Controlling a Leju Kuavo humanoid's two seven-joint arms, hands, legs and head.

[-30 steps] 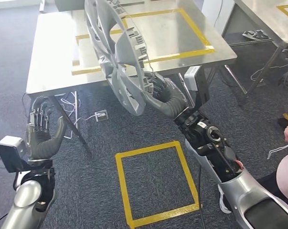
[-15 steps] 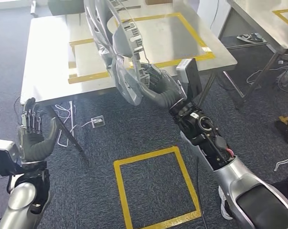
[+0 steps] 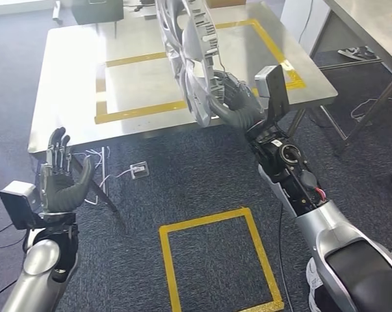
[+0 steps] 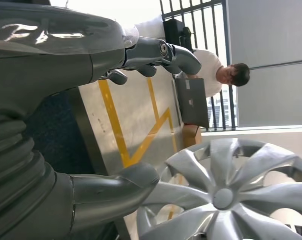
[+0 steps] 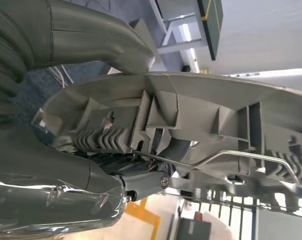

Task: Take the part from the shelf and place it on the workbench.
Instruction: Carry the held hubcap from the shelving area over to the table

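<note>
The silver hubcap [image 3: 188, 62] stands on edge above the near part of the steel workbench [image 3: 66, 78], over its yellow tape outline [image 3: 134, 110]. The right hand [image 3: 233, 101] grips the hubcap's lower rim, fingers curled into the ribbed back. The left hand [image 3: 61, 179] is raised near the workbench's front left corner, fingers up and spread and holding nothing.

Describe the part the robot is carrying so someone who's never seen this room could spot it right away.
Find the steel workbench marked with yellow tape. Above its near edge, the right hand holds a silver plastic hubcap by the rim, standing on edge. It is the one big round thing there, with curved spokes on the front and ribbed clips and a wire ring on the back.
</note>
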